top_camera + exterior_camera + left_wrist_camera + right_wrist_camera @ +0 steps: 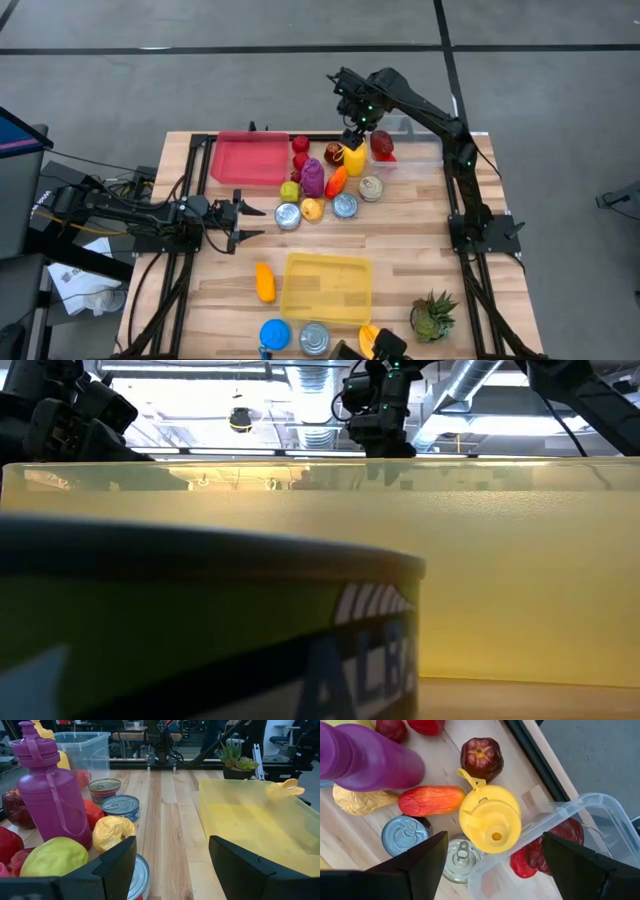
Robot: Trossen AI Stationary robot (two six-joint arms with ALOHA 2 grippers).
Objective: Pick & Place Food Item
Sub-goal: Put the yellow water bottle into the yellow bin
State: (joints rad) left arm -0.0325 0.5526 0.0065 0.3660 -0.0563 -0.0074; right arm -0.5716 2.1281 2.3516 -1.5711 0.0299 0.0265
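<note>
Table seen from above, wooden, with food items clustered at its far middle. Left gripper rests low at the left, fingers spread and empty, pointing toward the cluster. Just ahead of it sit a green fruit, a tin and a purple bottle. A red tray lies beyond them, and a yellow bin lies nearer the front.

Right gripper hangs above a yellow bottle, jaws wide and holding nothing. Beside that bottle lie an orange-red pepper and a dark red fruit. A clear tub stands just to the other side, with red pieces inside.

Which food item is meant is not clear; the yellow bottle seems likeliest. To grip it well, the right gripper should stay centred over the bottle and descend without knocking the bottle or the tub rim.
</note>
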